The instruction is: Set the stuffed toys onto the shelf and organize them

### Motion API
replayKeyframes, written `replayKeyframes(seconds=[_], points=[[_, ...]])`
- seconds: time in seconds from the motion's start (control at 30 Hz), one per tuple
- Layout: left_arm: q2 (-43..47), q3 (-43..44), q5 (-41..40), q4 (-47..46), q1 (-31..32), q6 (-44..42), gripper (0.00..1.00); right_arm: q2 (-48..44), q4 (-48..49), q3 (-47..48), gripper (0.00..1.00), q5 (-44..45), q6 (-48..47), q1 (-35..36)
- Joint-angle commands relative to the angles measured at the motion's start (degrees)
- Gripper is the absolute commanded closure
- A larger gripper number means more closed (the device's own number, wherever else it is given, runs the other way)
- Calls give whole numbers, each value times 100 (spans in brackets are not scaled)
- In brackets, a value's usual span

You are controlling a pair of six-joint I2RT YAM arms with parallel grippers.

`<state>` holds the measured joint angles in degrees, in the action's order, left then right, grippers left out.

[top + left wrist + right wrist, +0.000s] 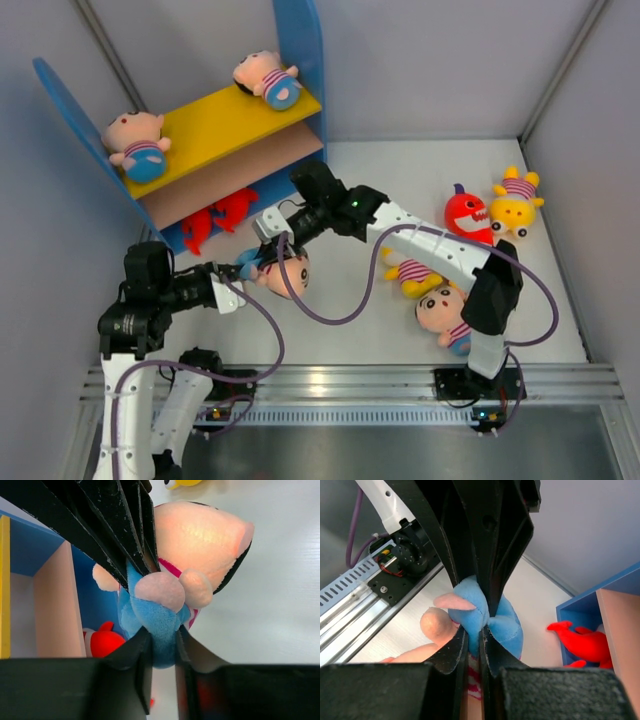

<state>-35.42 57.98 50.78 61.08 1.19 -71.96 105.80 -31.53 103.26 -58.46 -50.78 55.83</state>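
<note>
Shelf (298,40) stands at the far left. Pink-faced doll (292,272) is just in front of its lower board (235,185), not yet on it. Left gripper (163,630) and right gripper (479,617) are each clamped on its blue bottoms (160,622). Probably light, soft, squashy: thin fabric pinches may slip, so the fuller body looks the surer hold.

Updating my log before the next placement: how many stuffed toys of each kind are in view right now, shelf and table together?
Pink-faced dolls: 4
Yellow creatures: 2
Red monsters: 3, two of them seemingly in the bottom compartment of the shelf
Total: 9
</note>
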Motion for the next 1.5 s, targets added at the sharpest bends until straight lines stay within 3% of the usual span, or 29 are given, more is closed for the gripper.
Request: replayKeyframes(seconds=[0.0, 0.03, 0.07, 0.1, 0.23, 0.33, 0.4, 0.53, 0.63, 0.8, 0.83, 0.97, 1.27, 1.47], points=[[-9, 118, 371, -87, 13, 103, 76, 37, 551, 317, 100, -377, 16, 130], [0, 100, 388, -79, 13, 121, 84, 37, 647, 317, 100, -386, 51, 130], [-17, 135, 423, -87, 13, 156, 100, 46, 761, 309, 99, -377, 208, 130], [-18, 135, 423, -87, 13, 165, 100, 46, 762, 308, 99, -334, 209, 130], [-332, 476, -6, -87, 13, 463, 100, -287, 1779, -235, 50, 596, 1130, 112], [-667, 898, -542, -428, 13, 1313, 100, -796, 2843, -1008, 39, 1703, 1878, -11], [-782, 1040, -1120, -1268, 13, 2382, 100, -1234, 3477, -1553, 38, 2283, 2422, -230], [-1080, 1653, -1781, -2036, 13, 3354, 100, -2070, 4285, -2467, 34, 3110, 3161, -687], [-1432, 2110, -2475, -2406, 13, 4066, 100, -2686, 4576, -3144, 31, 3814, 3163, -890], [-2151, 2973, -3863, -3364, 13, 5024, 100, -3345, 4664, -3787, 31, 4149, 3118, -1057], [-2284, 3244, -4483, -3505, 13, 5112, 100, -3390, 4734, -3857, 31, 4167, 3118, -1066], [-2908, 3694, -5744, -3928, 13, 5377, 100, -3575, 4962, -4234, 31, 4272, 3224, -1092], [-3805, 3387, -6352, -4912, 118, 5447, 100, -3496, 5060, -4244, 31, 4202, 3531, -1118], [-4263, 2861, -6984, -5694, 390, 4729, 100, -3610, 4946, -4446, 31, 4281, 3567, -1119]])
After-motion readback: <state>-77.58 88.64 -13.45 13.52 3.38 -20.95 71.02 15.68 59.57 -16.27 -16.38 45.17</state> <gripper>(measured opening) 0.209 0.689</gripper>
